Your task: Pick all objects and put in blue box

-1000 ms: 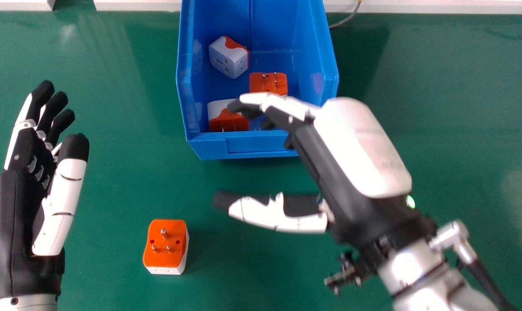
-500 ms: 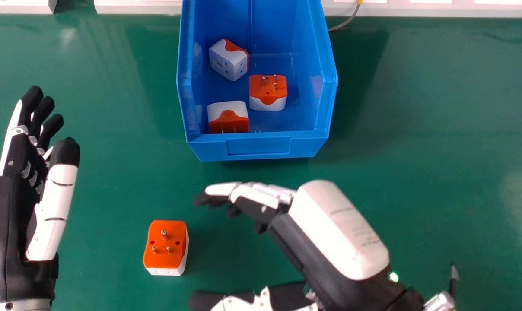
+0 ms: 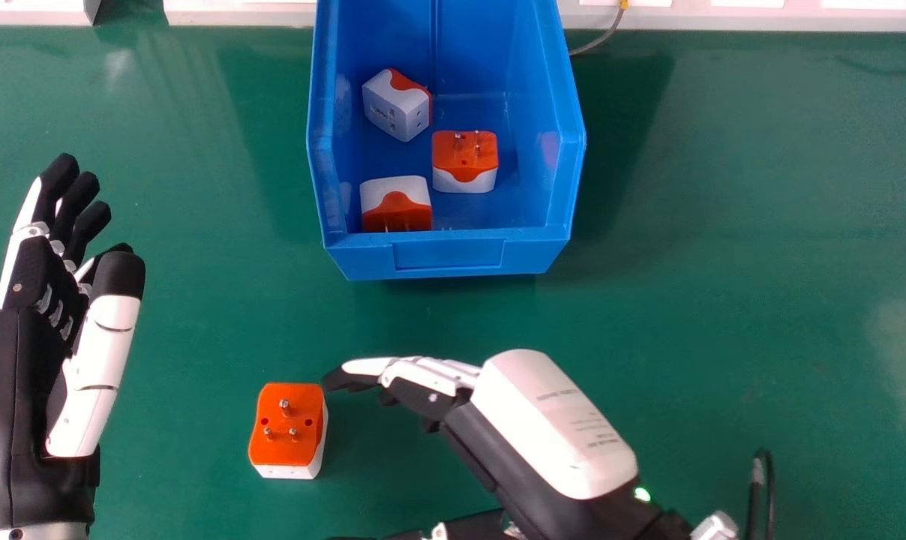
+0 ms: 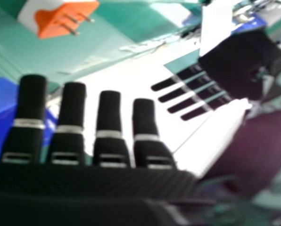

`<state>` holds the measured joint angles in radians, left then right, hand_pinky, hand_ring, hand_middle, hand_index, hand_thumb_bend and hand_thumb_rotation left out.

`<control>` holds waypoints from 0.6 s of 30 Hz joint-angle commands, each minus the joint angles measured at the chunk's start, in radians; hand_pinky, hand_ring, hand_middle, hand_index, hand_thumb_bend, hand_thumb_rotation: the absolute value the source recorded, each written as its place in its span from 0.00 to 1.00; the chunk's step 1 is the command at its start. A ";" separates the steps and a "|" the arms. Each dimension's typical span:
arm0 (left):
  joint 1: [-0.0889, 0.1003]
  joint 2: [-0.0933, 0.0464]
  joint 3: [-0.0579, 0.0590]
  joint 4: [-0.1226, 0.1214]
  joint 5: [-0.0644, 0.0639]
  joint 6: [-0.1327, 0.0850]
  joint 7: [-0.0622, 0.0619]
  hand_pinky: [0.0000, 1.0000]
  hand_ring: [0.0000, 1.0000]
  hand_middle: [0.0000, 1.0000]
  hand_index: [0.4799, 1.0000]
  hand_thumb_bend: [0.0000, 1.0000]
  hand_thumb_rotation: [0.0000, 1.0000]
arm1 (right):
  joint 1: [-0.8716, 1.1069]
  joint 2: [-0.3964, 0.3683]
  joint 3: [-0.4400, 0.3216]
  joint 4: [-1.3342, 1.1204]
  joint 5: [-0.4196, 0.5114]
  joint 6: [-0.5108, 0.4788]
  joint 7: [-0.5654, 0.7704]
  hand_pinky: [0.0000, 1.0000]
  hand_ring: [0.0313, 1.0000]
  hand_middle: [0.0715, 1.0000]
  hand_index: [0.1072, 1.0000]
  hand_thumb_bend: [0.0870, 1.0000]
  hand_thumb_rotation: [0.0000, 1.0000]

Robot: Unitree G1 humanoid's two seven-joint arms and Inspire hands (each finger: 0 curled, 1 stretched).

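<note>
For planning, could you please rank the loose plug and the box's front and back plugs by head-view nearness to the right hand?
1. Loose plug, left of right hand
2. Front plug, near left in box
3. Back plug, far left

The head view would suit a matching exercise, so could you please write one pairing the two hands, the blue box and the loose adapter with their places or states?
1. left hand
2. right hand
3. blue box
4. loose adapter

A. holds three adapters
B. prongs up on the green table
C. open, at the view's left side
D. open, fingertips close to the loose adapter

Pairs: 1-C, 2-D, 3-A, 4-B
</note>
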<state>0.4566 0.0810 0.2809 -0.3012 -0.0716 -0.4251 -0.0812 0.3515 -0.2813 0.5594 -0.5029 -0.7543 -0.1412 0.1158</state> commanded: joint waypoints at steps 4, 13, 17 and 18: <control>0.006 0.001 0.003 -0.009 0.007 -0.029 0.004 0.84 0.91 0.93 0.87 0.71 0.78 | -0.064 0.014 0.028 0.014 -0.034 0.013 0.061 0.66 0.81 0.85 0.83 0.56 0.61; 0.005 0.001 -0.001 -0.008 -0.005 -0.028 -0.004 0.85 0.92 0.94 0.89 0.69 0.79 | -0.136 0.060 0.064 0.044 -0.072 0.078 0.129 0.77 0.91 0.95 0.93 0.61 0.70; 0.001 0.007 -0.001 -0.012 0.000 -0.023 -0.006 0.84 0.91 0.94 0.88 0.69 0.78 | -0.179 0.087 0.082 0.091 -0.103 0.094 0.121 0.79 0.94 0.97 0.95 0.62 0.71; 0.000 0.010 0.001 -0.010 0.001 -0.026 -0.008 0.84 0.91 0.94 0.88 0.69 0.78 | -0.188 0.095 0.085 0.102 -0.108 0.099 0.118 0.79 0.94 0.98 0.95 0.62 0.72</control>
<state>0.4565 0.0838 0.2797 -0.2974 -0.0758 -0.4280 -0.0873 0.1832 -0.2071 0.6376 -0.4000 -0.8580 -0.0470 0.2446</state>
